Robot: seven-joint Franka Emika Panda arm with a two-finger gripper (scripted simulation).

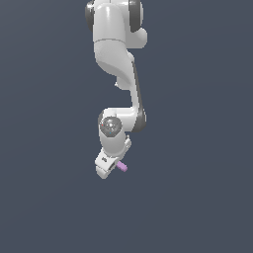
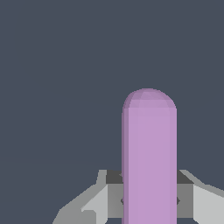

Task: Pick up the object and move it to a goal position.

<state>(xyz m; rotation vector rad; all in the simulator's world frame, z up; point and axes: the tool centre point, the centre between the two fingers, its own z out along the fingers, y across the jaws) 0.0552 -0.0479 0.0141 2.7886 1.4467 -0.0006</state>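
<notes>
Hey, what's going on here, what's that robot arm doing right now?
A single white robot arm is holding a small pink-purple bar. Its gripper looks closed on the bar, which sticks out toward the exterior view's right. In the wrist view the bar sits between the fingers, rounded end pointing away. No goal marker is visible.

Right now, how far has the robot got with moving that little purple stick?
The pick-up looks done: the gripper seems to hold the pink-purple bar, which pokes out toward the exterior view's right. In the wrist view the bar sits between the grey fingers, which appear closed against it. The carry is what is in hand. Left to do is reaching the goal position, but no goal marker shows, so I cannot say how near it is.
</notes>
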